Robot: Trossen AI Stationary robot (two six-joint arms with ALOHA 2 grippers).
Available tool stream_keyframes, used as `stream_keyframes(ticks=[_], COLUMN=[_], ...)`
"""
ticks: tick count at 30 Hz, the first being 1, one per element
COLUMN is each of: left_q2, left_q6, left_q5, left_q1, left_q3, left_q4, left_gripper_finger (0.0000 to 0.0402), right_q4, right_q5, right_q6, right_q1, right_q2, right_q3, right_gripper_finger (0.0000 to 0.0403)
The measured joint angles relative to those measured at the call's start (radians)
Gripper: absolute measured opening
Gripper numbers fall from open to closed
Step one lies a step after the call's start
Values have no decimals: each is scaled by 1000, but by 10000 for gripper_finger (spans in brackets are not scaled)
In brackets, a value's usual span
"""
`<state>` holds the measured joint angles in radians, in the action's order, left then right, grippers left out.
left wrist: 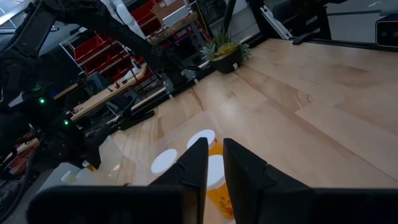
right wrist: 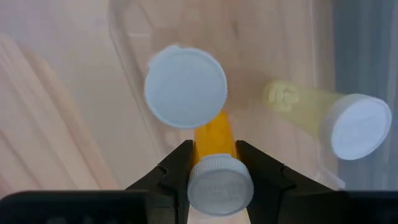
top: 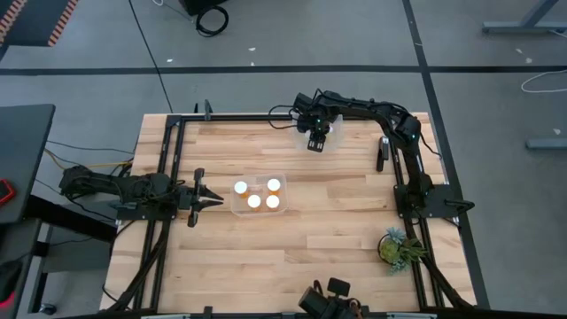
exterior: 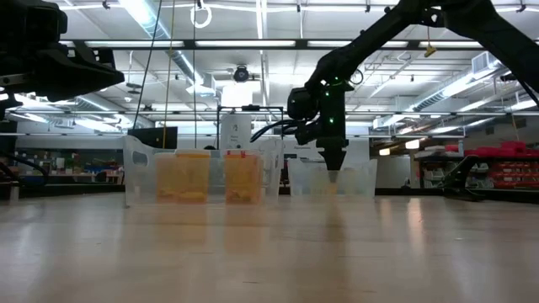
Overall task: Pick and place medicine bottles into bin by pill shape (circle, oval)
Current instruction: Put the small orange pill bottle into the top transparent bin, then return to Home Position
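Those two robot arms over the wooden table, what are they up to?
They are sorting medicine bottles into clear bins. The right gripper is shut on a small orange bottle with a white cap, holding it over a clear bin at the table's far edge, where two bottles already lie. The left gripper is slightly open, holds nothing and waits beside another clear bin near the table's middle, which holds four white-capped bottles.

Two amber medicine bottles (exterior: 209, 176) stand in a clear bin (exterior: 139, 172); right gripper (exterior: 332, 172) hangs beside.
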<state>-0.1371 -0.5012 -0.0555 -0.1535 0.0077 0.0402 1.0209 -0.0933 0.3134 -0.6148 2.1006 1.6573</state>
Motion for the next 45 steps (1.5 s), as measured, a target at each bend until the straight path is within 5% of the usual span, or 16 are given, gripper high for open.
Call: stream_keyframes(ticks=[20, 45], left_q2=[0, 0], left_q6=[0, 0], left_q5=[0, 0], left_q1=[0, 0], left_q3=[0, 0], left_q4=[0, 0], left_gripper_finger=[56, 51], right_q4=[1, 78], right_q5=[-22, -31], right_q6=[-40, -83], right_q1=[5, 13], right_q2=[0, -71], right_q3=[0, 3], right_gripper_finger=[162, 164])
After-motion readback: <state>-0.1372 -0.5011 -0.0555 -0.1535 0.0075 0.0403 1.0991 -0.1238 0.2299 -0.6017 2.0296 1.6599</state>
